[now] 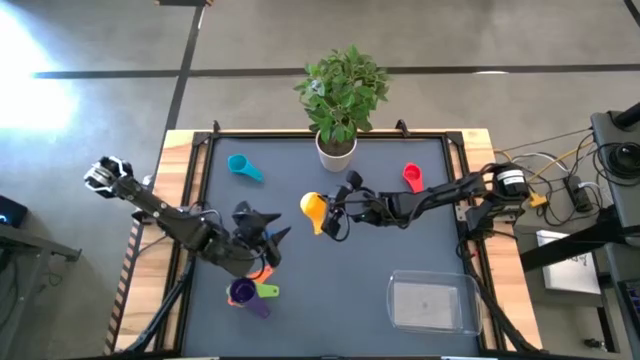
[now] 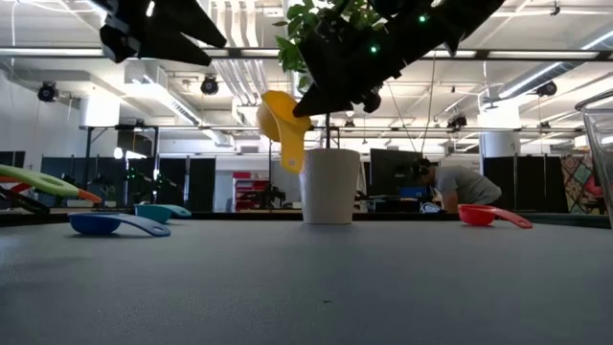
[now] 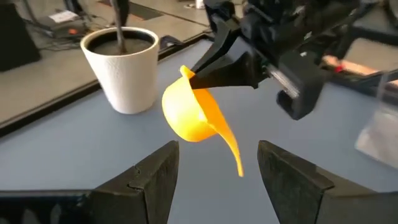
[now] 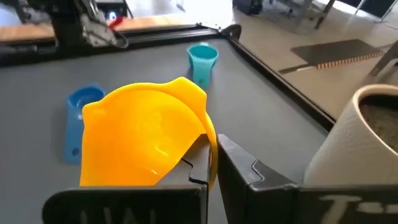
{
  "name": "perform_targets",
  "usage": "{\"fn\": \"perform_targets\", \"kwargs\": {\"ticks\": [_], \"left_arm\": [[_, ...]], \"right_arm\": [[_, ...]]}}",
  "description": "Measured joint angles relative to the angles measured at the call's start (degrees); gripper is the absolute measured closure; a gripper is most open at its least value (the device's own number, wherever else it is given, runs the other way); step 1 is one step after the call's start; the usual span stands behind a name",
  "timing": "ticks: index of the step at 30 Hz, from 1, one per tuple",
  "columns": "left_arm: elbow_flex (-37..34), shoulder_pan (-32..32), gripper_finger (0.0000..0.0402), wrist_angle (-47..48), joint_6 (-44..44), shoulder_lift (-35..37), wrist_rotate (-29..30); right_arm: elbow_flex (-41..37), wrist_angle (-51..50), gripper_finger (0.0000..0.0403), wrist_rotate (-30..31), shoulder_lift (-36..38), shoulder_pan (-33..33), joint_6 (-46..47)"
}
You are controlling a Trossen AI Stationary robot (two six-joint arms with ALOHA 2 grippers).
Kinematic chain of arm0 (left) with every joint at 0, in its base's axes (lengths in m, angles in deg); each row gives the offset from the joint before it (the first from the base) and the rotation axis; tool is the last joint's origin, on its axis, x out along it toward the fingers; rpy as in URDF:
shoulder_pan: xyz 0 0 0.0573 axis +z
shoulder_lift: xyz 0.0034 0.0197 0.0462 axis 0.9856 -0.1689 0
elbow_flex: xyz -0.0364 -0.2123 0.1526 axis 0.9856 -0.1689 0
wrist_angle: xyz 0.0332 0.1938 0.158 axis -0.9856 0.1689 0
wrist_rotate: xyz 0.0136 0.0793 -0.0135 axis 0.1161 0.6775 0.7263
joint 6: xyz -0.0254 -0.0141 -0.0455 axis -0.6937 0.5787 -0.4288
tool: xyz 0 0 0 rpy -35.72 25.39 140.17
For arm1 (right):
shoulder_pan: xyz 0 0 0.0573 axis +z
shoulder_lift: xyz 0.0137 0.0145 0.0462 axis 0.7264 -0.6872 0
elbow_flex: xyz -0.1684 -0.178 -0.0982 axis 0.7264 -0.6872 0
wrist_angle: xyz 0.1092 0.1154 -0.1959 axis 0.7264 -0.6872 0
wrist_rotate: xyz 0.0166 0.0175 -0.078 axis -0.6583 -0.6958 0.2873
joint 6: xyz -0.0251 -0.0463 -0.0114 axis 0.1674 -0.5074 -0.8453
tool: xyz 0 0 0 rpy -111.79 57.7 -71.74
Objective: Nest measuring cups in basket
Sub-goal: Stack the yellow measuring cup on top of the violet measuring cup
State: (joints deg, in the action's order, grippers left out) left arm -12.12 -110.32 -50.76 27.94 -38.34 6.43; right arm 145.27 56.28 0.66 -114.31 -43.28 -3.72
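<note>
R gripper (image 1: 330, 213) pinches the rim of the yellow cup (image 1: 314, 210), fingers clamped tight on it; cup hangs above the table mid-centre, handle pointing down, just in front of the white plant pot (image 1: 336, 150). L gripper (image 1: 272, 236) sits nearby w/ fingers half open, holding nothing, facing the yellow cup. Basket (image 1: 432, 303) lies at the near right corner. Red cup (image 1: 412, 178), teal cup (image 1: 243, 167), purple cup (image 1: 245, 294) & green cup (image 1: 267, 291) rest on the table.
</note>
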Motion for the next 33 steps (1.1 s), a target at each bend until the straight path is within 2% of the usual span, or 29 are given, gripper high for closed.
{"fn": "perform_targets", "kwargs": {"ticks": [9,15,20,25,33], "left_arm": [[1.51,1.46,0.0204,2.35,-2.96,-3.88,-0.33],[0.46,3.33,0.0208,2.15,-4.74,-3.70,-2.26],[0.47,7.08,0.0208,1.33,-4.28,-4.42,-6.18],[0.51,8.31,0.0207,0.93,-3.78,-4.67,-6.81],[0.53,10.79,0.0207,-9.08,4.19,-4.66,-8.03]], "right_arm": [[0.28,0.75,0.0394,-0.22,-1.46,0.02,-1.24],[0.17,1.45,0.0394,-0.20,-2.18,0.02,-2.68],[0.15,2.59,0.0394,-0.20,-3.03,0.02,-3.72],[0.15,2.67,0.0394,-0.16,-3.03,0.02,-4.08],[0.15,4.40,0.0394,-0.14,-4.49,0.02,-3.93]]}}
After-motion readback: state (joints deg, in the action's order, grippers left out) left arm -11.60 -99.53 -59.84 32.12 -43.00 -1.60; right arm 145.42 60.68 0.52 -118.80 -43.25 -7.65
